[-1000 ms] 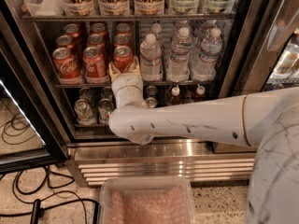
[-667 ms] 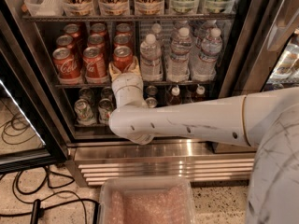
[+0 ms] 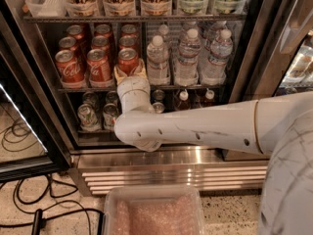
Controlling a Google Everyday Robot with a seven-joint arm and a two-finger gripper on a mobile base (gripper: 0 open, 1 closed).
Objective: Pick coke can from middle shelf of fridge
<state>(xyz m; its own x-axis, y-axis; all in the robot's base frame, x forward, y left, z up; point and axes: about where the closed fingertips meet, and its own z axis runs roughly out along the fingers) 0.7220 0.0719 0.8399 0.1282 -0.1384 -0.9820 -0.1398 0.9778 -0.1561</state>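
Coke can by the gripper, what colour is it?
Red with a silver top, camera view. The gripper is at the coke can on the middle shelf.

- The coke can [image 3: 128,58]: glossy red painted metal with a duller silver top.
- The gripper [image 3: 129,72], at the front of the middle shelf [image 3: 73,88] around that can's base: matt cream plastic.
- The arm [image 3: 195,127]: smooth white plastic shell, faintly scuffed.
- The middle shelf: thin dark metal wire.
- The fridge [image 3: 171,161]: brushed stainless steel, with a ribbed grille that has a soft sheen.
- The water bottles [image 3: 188,58]: clear shiny plastic.
- The bin [image 3: 113,199]: cloudy translucent plastic.
- The cables [image 3: 29,214]: matt black rubber.
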